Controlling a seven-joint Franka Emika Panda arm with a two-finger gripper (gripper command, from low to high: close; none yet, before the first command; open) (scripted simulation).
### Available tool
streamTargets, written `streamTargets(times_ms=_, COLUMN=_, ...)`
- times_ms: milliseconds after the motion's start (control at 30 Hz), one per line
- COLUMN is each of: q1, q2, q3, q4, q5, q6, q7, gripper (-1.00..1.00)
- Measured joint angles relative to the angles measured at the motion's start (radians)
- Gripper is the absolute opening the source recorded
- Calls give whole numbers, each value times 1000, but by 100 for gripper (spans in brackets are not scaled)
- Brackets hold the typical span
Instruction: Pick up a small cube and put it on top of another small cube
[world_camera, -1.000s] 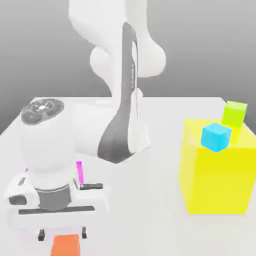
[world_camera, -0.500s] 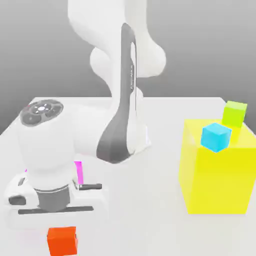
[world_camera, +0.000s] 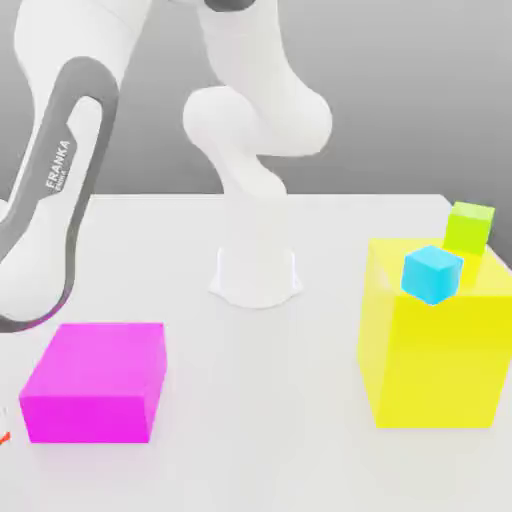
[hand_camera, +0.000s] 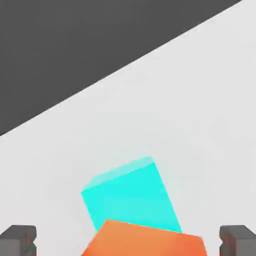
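The jaws stand wide, clear of the orange cube between them; it overlaps the turquoise cube above the desk; this looks like the release, though contact is unclear; next, confirm it rests steady, then back off without nudging it.

2 cubes on 1 block
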Motion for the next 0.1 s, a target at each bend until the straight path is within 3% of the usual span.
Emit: streamTargets(times_ms=100, q1=27, q2=-88, q3=-38, q4=-7, q5=-58, q6=-76, q7=40, gripper=100)
